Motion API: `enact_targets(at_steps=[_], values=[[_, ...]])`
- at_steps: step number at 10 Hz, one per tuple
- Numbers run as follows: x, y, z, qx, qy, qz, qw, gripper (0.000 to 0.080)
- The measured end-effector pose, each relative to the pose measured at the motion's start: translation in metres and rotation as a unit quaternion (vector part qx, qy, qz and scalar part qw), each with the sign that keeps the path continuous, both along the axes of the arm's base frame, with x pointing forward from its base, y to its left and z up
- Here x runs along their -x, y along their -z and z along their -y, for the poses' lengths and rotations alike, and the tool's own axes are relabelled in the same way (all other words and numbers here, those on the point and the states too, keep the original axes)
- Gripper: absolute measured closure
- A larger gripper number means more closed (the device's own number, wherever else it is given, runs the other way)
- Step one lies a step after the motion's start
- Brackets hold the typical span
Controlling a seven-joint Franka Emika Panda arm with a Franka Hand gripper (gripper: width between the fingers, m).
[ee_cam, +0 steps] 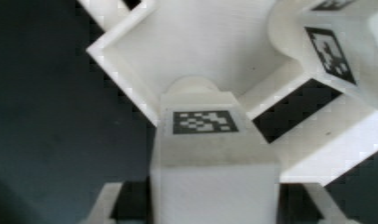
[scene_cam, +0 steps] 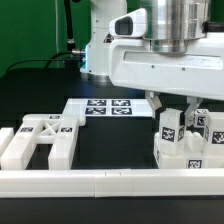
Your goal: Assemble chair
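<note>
My gripper (scene_cam: 166,112) reaches down at the exterior view's right onto a cluster of upright white chair parts (scene_cam: 180,140) with black-and-white tags. In the wrist view a narrow white block (ee_cam: 207,150) with a tag on its end fills the space between my fingers (ee_cam: 122,205), and the gripper (ee_cam: 212,208) looks shut on it. Angled white chair pieces (ee_cam: 150,50) lie beyond that block, and another tagged block (ee_cam: 328,45) stands beside it. A flat white frame part (scene_cam: 40,140) lies apart at the exterior view's left.
The marker board (scene_cam: 105,107) lies on the black table behind the parts. A long low white border rail (scene_cam: 110,181) runs along the front edge. The arm's white body (scene_cam: 160,50) hangs over the right half.
</note>
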State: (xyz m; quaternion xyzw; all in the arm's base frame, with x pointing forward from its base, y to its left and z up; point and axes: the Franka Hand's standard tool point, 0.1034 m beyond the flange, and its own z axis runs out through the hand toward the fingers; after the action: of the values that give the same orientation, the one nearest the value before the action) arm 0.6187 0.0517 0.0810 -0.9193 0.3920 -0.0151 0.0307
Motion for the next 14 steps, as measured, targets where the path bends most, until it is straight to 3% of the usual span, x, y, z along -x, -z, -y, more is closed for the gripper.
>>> enact_targets(at_steps=[4, 5, 6, 11, 14], values=[[0.0001, 0.0005, 0.0004, -0.002, 0.058, -0.003, 0.998, 0.0508], [0.0000, 0.0003, 0.0003, -0.002, 0.045, -0.003, 0.999, 0.0317], [0.0002, -0.0008, -0.0005, -0.001, 0.028, -0.003, 1.000, 0.0187], [0.0006, 0.0002, 0.0002, 0.009, -0.165, 0.004, 0.986, 0.0151], [0.0011, 0.0018, -0.0032, 0.035, -0.336, 0.007, 0.941, 0.0151]])
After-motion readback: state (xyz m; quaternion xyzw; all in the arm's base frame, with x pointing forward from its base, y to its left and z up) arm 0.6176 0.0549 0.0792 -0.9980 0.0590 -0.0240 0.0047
